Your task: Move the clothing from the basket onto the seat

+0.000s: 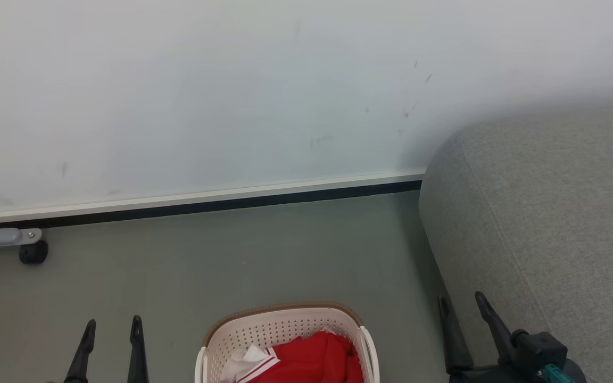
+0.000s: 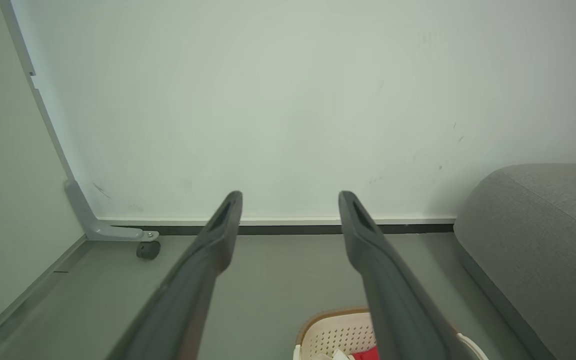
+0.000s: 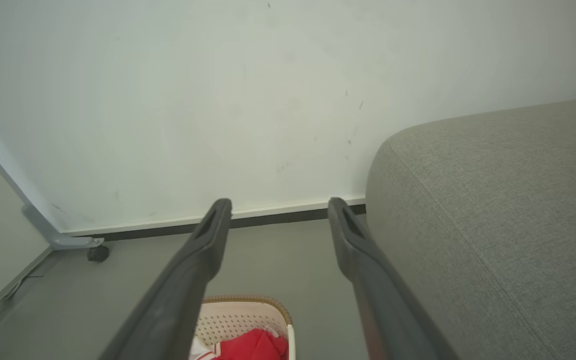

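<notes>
- left gripper (image 1: 113,321): two long dark fingers spread apart, holding nothing; over the bare floor (image 1: 285,250), left of the basket.
- right gripper (image 1: 461,297): same build, fingers parted, empty; just beside the seat's front face.
- basket (image 1: 264,332): cream perforated plastic with a brown ribbed rim, rounded end toward the wall (image 1: 232,96); stands on the floor between the grippers; its long axis cannot be told, as the near part is cut off.
- clothing (image 1: 314,359): bright red soft fabric, crumpled inside the basket, with white striped trim at its left.
- seat (image 1: 546,223): grey woven upholstery with a rounded corner, right of the basket and apart from it.
</notes>
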### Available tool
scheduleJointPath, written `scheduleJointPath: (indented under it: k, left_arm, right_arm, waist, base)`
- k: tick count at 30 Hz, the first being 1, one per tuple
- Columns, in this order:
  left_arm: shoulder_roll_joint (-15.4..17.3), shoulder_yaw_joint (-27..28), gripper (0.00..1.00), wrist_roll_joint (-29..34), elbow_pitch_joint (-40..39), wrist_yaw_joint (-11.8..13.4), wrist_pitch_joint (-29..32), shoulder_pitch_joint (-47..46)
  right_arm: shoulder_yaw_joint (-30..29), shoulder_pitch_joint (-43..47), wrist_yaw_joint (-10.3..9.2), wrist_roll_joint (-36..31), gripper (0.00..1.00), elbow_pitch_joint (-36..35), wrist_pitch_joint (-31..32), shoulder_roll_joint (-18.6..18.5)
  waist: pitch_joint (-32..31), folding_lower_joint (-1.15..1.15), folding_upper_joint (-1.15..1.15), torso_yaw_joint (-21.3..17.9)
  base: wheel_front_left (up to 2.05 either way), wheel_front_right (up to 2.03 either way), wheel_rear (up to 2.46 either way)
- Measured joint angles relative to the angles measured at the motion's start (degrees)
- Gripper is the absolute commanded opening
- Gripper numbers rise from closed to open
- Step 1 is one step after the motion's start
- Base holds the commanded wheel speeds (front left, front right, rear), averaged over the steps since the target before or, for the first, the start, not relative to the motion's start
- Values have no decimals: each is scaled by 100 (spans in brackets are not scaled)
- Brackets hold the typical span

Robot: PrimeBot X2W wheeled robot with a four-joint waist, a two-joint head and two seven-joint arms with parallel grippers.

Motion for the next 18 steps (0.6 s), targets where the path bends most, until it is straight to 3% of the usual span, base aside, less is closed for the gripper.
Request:
scheduleJointPath:
  k: [5,18]
  left_arm:
    - [-3,0,100,319,-115,41,-75,87]
    - [-90,62,100,318,-124,32,-75,118]
  right_arm:
    - [107,1,-29,-328,100,-21,-97,-14]
    - [70,3,-21,-328,100,-16,-97,-7]
  waist:
    - [0,0,0,-15]
    - [22,0,0,-26]
  base:
    - [0,0,0]
    - [0,0,0]
